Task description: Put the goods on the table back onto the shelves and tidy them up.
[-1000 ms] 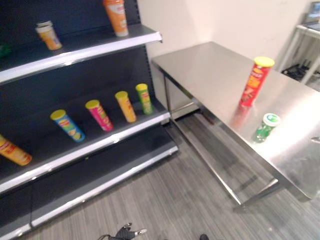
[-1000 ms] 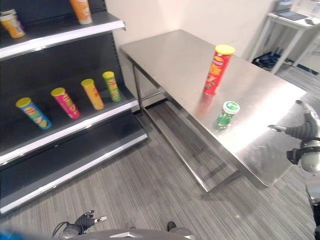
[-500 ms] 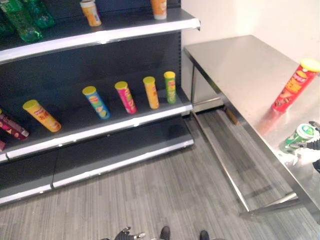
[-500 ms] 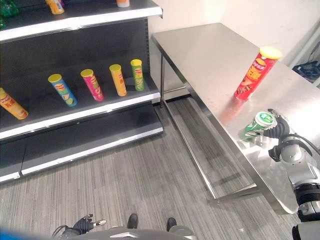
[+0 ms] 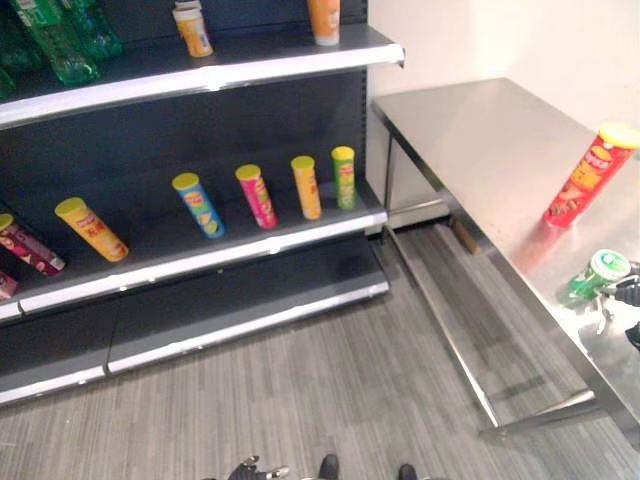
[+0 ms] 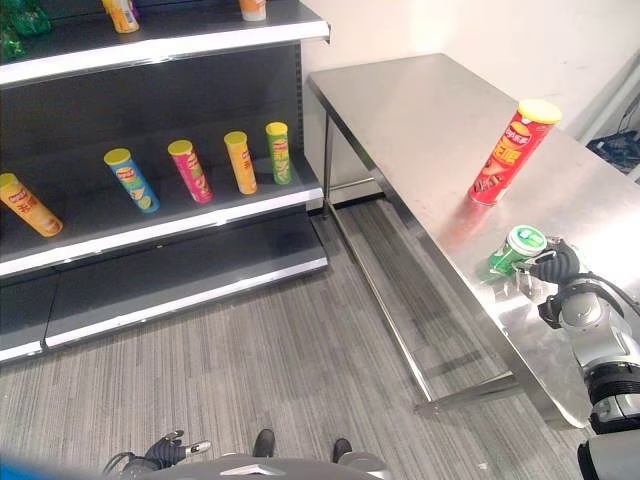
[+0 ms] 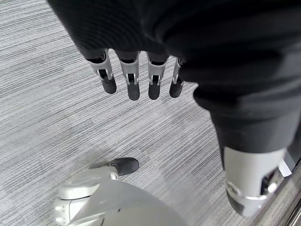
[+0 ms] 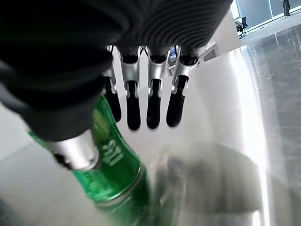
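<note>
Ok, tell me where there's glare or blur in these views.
Right wrist view: the green can is blurred up close, and the steel table shows a bright streak. Both eye views: the table carries a soft sheen and the red tube's reflection.

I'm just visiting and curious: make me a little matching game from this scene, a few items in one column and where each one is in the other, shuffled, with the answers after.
Things:
1. red tube
2. green can
3. blue tube
4. left hand

Places:
A. standing on the middle shelf
B. hanging over the grey floor
C. standing upright on the steel table
D. on the table right beside the right hand

Pairs: 1-C, 2-D, 3-A, 4-B
</note>
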